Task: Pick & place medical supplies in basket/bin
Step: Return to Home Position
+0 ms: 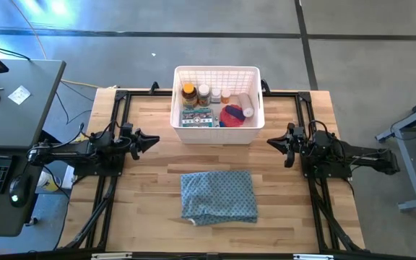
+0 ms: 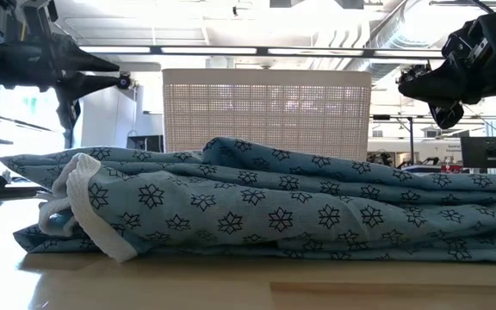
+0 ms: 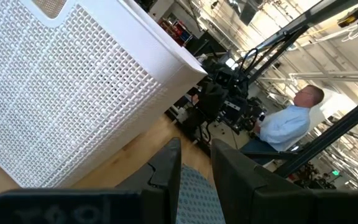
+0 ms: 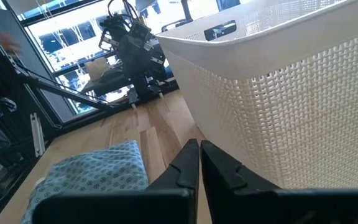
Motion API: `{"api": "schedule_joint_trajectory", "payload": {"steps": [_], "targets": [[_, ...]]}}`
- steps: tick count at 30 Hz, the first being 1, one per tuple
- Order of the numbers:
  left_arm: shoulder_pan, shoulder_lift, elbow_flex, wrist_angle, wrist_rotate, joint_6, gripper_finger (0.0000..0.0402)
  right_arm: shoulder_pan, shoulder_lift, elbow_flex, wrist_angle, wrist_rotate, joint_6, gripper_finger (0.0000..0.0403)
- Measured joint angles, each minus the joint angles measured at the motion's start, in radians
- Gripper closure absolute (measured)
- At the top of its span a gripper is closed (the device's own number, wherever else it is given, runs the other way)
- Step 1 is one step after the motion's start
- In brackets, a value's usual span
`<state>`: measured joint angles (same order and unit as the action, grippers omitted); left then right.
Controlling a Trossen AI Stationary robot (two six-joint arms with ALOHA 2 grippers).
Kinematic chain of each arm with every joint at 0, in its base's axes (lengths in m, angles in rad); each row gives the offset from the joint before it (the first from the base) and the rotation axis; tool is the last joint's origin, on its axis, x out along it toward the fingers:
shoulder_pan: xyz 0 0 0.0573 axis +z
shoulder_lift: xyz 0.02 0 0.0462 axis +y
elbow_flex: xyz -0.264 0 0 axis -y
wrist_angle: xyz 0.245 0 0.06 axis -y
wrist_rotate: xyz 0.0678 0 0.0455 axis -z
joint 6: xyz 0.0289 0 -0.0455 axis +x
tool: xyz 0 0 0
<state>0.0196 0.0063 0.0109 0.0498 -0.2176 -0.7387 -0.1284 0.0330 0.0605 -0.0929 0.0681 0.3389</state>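
Two arms, one wooden table (image 1: 150,217), and the camera overhead takes it all in. Both arms are parked well above the table at the sides with nothing in hand. The left gripper (image 1: 154,141) points inward from the left edge, and the right gripper (image 1: 271,142) mirrors it from the right. Each sits just off a front corner of the basket without touching it.

The white basket (image 1: 217,71) stands at the far middle of the table. The blue-grey patterned cloth (image 1: 219,196) lies bunched in front of it, well apart.

Only the overhead camera sees into the basket. An amber yellow-capped bottle (image 1: 188,92) stands upright at the back left with a white pill bottle (image 1: 204,92) beside it. The printed packets (image 1: 199,118) lie front left, the pink-red disc (image 1: 232,114) front right, and the white bandage roll (image 1: 246,105) against the right wall.

At table height none of that shows. The cloth fills the frame, and behind it stands the latticed wall, its contents hidden.

The wrist cameras settle the claws. On the left a narrow gap shows between the fingers (image 3: 166,171), with cloth visible through it, so it is slightly parted. On the right the fingers (image 4: 219,165) meet along a thin line, so it is closed on nothing.

The left wrist view alone catches a person (image 3: 284,124) in a light shirt, seated beyond the table.
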Motion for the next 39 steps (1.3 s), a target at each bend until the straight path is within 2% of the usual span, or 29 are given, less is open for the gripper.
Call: {"api": "schedule_joint_trajectory", "payload": {"steps": [34, 39], "targets": [[-0.021, 0.0, -0.001, 0.001, -0.005, 0.0, 0.0277, 0.0, 0.0, 0.0, 0.0, 0.0, 0.0, 0.0402], [-0.034, 0.004, -0.001, 0.001, 0.023, 0.0, 0.0277, 0.0, 0.0, 0.0, 0.0, -0.001, 0.0, 0.0402]]}}
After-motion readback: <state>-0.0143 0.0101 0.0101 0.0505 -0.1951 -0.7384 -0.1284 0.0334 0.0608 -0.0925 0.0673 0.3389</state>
